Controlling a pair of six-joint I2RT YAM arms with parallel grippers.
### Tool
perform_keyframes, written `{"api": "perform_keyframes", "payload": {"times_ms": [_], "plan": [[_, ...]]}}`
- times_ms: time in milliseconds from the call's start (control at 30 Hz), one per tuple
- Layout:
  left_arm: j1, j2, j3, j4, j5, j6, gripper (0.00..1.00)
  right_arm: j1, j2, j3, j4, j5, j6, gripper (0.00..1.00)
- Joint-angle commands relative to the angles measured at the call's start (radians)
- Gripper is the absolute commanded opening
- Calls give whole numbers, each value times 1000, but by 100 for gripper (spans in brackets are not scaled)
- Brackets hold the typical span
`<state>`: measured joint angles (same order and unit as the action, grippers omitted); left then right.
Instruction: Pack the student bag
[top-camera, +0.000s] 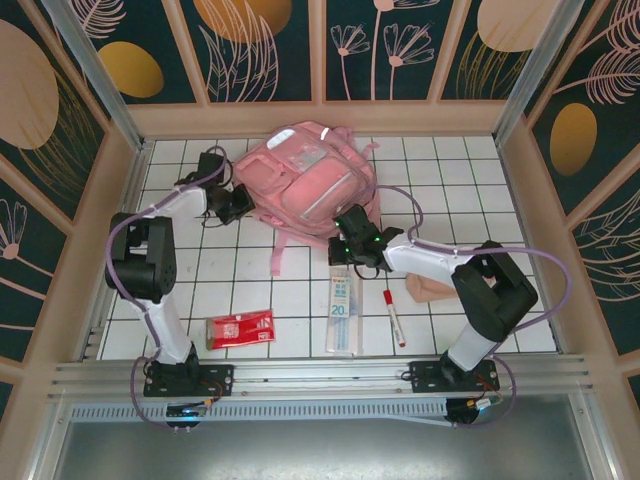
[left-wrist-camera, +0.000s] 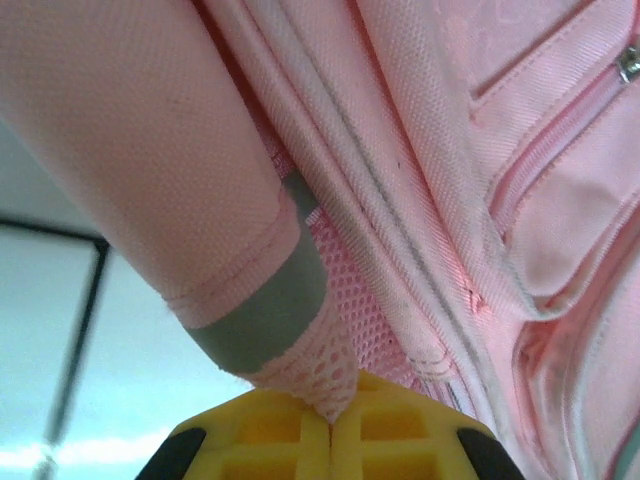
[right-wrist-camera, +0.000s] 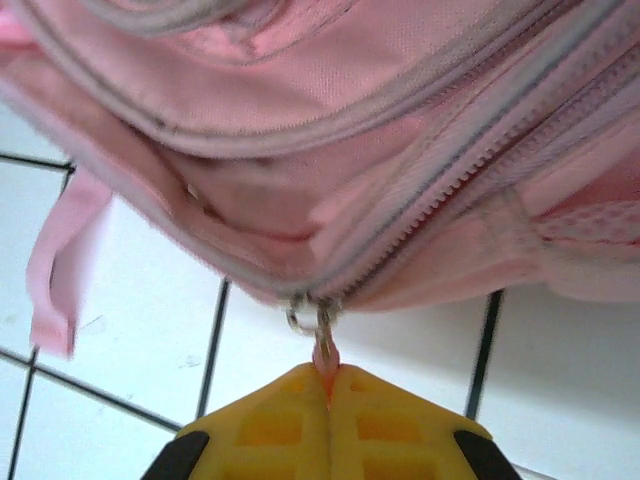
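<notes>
A: Top view: edges, room?
B: Pink student bag (top-camera: 305, 180) far-centre, its top near the back wall (top-camera: 320, 118). Left gripper (top-camera: 238, 205) at its left side, right gripper (top-camera: 350, 240) at its near edge. Bare tiles (top-camera: 470, 170) far right & near left.
A: Count?
B: 1 bag, 1 red packet (top-camera: 240, 328), 1 clear ruler pack (top-camera: 342, 310), 1 red pen (top-camera: 393, 317), 1 beige pouch (top-camera: 430, 290).
A: Left wrist?
B: Pads (left-wrist-camera: 270, 430) pinched together on bag's mesh corner (left-wrist-camera: 325, 375).
A: Right wrist?
B: Fingers (right-wrist-camera: 270, 425) clamped on zip pull (right-wrist-camera: 322, 350), tile beneath.

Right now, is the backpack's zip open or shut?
Partly open: the student bag gapes right of the pull held by the right fingers; teeth leftward are meshed.
</notes>
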<state>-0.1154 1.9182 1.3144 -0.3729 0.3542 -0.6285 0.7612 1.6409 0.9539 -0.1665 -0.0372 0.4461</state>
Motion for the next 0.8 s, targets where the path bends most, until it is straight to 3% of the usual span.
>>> {"api": "perform_keyframes", "payload": {"times_ms": [0, 100, 200, 300, 467, 600, 767], "plan": [[45, 19, 88, -61, -113, 94, 31, 25, 25, 47, -35, -112, -102, 0], [45, -71, 12, -35, -100, 28, 47, 42, 77, 115, -15, -161, -132, 0], [27, -186, -136, -26, -26, -50, 51, 43, 115, 161, 17, -270, -162, 0], [-47, -312, -277, -13, -52, -116, 59, 44, 135, 179, 53, -349, -171, 0], [-138, -417, -477, 153, -10, -327, 62, 52, 152, 172, 128, -477, -192, 0], [-158, -400, -516, 218, -26, -401, 64, 68, 195, 205, 144, -529, -207, 0], [-174, -357, -537, 312, -40, -478, 62, 109, 243, 267, 104, -499, -233, 0]]}}
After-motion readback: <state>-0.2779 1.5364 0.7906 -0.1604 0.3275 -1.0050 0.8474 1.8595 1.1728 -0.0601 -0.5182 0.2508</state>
